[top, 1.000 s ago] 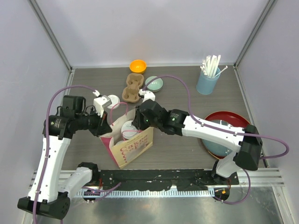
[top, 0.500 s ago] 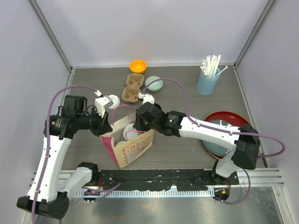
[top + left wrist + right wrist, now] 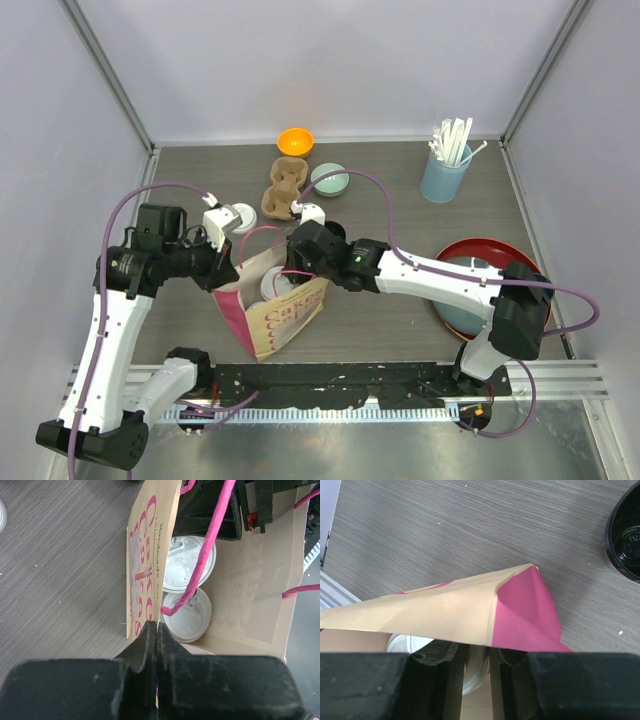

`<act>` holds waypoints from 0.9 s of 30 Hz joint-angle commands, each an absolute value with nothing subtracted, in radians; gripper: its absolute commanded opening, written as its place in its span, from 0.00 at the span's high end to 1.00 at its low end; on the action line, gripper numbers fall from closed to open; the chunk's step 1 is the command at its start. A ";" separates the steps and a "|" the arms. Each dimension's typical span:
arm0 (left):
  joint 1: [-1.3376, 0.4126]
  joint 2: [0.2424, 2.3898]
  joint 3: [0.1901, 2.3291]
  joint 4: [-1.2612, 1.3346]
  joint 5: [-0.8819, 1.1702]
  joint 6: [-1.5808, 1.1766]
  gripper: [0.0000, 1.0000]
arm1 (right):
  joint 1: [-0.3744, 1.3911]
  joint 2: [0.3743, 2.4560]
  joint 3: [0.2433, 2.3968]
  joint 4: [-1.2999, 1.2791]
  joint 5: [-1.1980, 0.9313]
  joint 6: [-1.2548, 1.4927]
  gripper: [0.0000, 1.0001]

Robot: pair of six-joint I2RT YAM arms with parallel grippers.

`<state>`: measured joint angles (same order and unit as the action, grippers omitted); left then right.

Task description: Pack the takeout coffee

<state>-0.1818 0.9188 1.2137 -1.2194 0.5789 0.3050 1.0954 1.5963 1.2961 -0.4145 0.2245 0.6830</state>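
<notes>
**Coffees sitting in the bag**

Left gripper (image 3: 154, 630) is pinching the paper bag (image 3: 145, 555) rim, jaws fully closed. Right gripper (image 3: 477, 667) is hanging inside, jaws partly apart; grip unclear. Two takeout coffee cups (image 3: 189, 562) are standing side by side inside.

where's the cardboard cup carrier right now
Top view: the cardboard cup carrier sits toward the back, just nearer than the orange bowl, beside the teal bowl.

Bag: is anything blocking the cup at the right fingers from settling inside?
A pink handle lies across that cup. A second cup sits right beside it, toward the left fingers pinching the bag rim. Nothing else visible.
</notes>
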 commanded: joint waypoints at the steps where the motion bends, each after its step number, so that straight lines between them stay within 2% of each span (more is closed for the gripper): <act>1: -0.181 0.916 1.209 -1.262 0.546 0.330 1.00 | 1.083 1.643 1.267 -0.483 0.250 0.681 0.99; 22: -0.183 0.916 1.210 -1.267 0.552 0.330 1.00 | 1.083 1.674 1.284 -0.486 0.258 0.655 0.99; 27: -0.181 0.916 1.212 -1.269 0.554 0.330 1.00 | 1.085 1.675 1.282 -0.486 0.253 0.655 0.95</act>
<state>-0.1822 0.9188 1.2137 -1.2209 0.5758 0.3218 1.0958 1.6238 1.3033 -0.3977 0.2249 0.6525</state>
